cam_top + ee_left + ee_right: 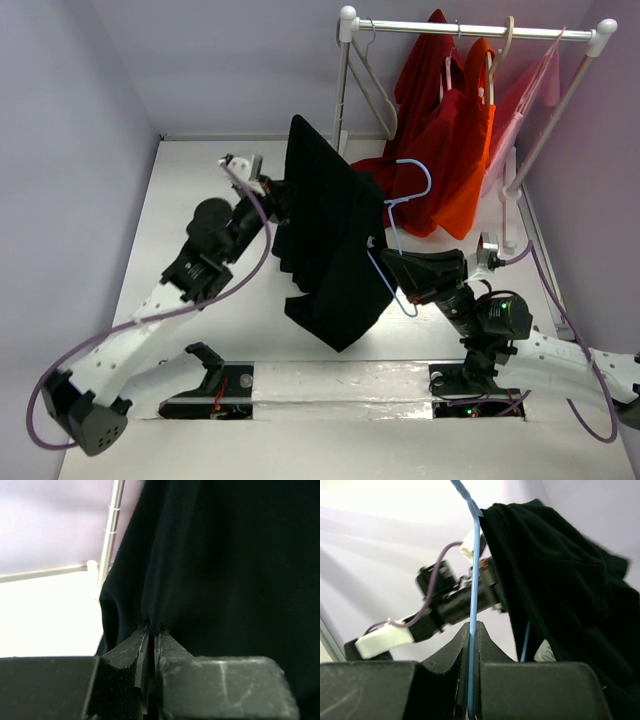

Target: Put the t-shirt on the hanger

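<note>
Draping step in hand: R pincer (474,630) clamps hanger (474,580) wire, t-shirt (325,250) slung over hanger, held up in air. L pincer (151,630) pinches shirt fabric left of hanger. Next, prob.: tug fabric so hanger's far shoulder seats inside.
</note>
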Tool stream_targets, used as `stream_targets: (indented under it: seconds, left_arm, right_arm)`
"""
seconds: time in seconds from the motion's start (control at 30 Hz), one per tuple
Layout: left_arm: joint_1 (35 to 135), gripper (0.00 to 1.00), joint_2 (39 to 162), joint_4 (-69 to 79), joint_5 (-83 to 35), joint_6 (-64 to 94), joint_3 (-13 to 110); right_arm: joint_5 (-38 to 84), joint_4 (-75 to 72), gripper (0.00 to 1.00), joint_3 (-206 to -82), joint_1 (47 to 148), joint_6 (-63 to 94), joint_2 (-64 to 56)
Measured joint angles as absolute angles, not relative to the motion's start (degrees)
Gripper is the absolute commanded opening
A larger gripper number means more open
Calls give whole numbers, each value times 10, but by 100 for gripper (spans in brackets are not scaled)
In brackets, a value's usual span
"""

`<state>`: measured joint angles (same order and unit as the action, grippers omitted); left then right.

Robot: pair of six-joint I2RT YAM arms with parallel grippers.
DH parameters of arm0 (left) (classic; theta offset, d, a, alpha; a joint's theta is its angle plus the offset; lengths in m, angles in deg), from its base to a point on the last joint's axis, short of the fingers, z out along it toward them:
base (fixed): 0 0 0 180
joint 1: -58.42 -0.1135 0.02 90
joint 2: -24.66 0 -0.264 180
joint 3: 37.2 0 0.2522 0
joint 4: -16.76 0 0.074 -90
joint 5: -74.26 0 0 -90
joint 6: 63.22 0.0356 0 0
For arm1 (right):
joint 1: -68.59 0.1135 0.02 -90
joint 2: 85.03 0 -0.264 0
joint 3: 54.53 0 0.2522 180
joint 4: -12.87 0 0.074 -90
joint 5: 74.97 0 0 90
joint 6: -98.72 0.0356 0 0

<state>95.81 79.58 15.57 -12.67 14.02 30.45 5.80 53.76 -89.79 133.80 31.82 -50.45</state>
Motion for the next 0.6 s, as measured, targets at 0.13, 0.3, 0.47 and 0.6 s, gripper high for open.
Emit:
stream_targets:
  seconds: [0.13, 0.3, 0.47, 0.6]
  left_arm:
    - [973, 0, 700, 156, -140, 106, 237]
    - [1007, 0, 630, 154, -157, 64, 185]
    - [1012, 0, 593, 144, -166, 33, 150]
    - [1013, 0, 566, 134, -171, 21, 126]
  right_arm:
    - [58, 544, 0, -898, 1338, 309, -485]
    - [61, 567, 0, -903, 1338, 291, -429]
    - [61, 576, 0, -913, 1338, 272, -385]
    - [65, 576, 0, -914, 1340, 261, -396]
